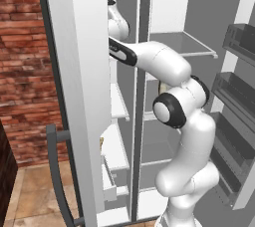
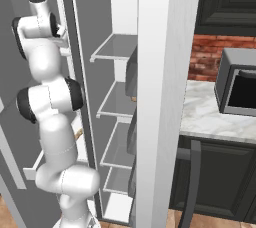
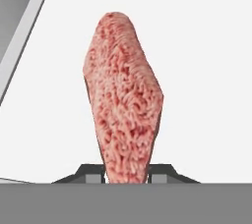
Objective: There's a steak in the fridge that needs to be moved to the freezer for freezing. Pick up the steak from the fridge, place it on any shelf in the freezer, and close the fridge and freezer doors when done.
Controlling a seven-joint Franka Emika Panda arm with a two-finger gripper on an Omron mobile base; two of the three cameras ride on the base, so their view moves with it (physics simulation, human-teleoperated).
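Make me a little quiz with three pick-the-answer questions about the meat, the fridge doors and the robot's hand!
1. Where is the steak?
A. Between the fingertips of the tool
B. In a door bin
C. On the floor

2. What colour is the steak?
A. Green
B. Pink-red
C. Blue

3. How do the fridge and freezer doors stand?
A. Both shut
B. Both open
C. Taken off

Answers:
1. A, since in the hand view the meat rises from between the two dark fingertips.
2. B, since its rough surface is pink-red against the white behind it.
3. B, since the base views show both doors swung out and the white shelves bare to view.
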